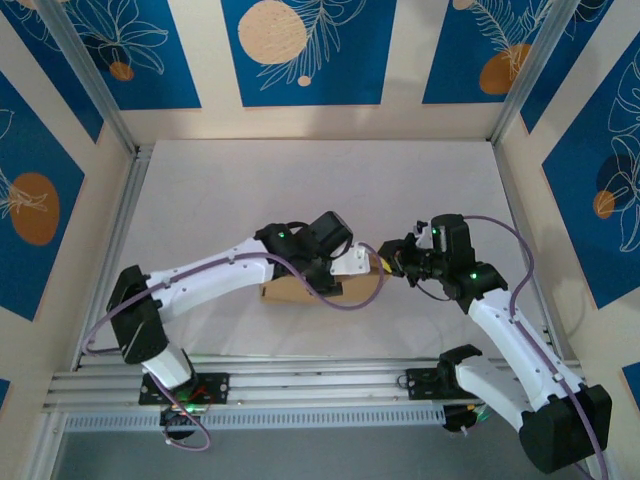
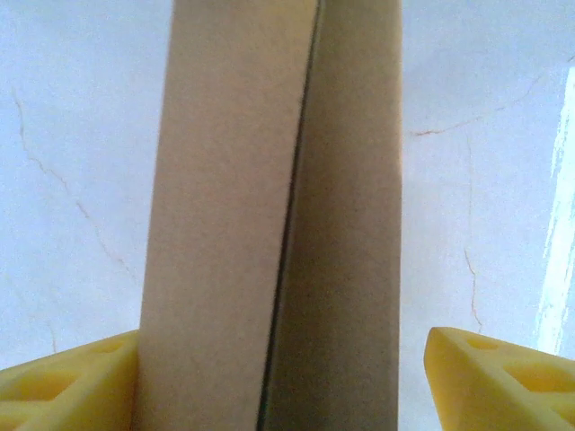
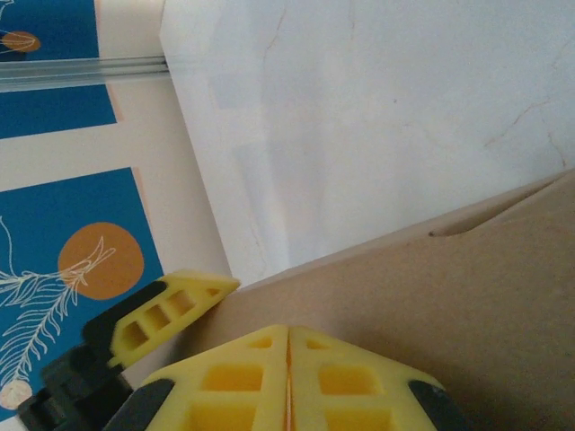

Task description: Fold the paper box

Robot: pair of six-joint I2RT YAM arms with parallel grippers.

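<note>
The brown paper box lies mid-table, largely hidden under my left arm. In the left wrist view a narrow folded side of the box runs up between the yellow fingers, with a dark seam down its middle. My left gripper is open astride it: the left finger touches the cardboard, while the right finger stands apart. My right gripper is shut with nothing between its fingers, its tips against a cardboard panel at the box's right end. My left gripper's finger shows beside it.
A white table surface extends behind the box. Aluminium rails run along the near edge and up both sides. Blue patterned wall panels enclose the table. A purple cable loops in front of the box.
</note>
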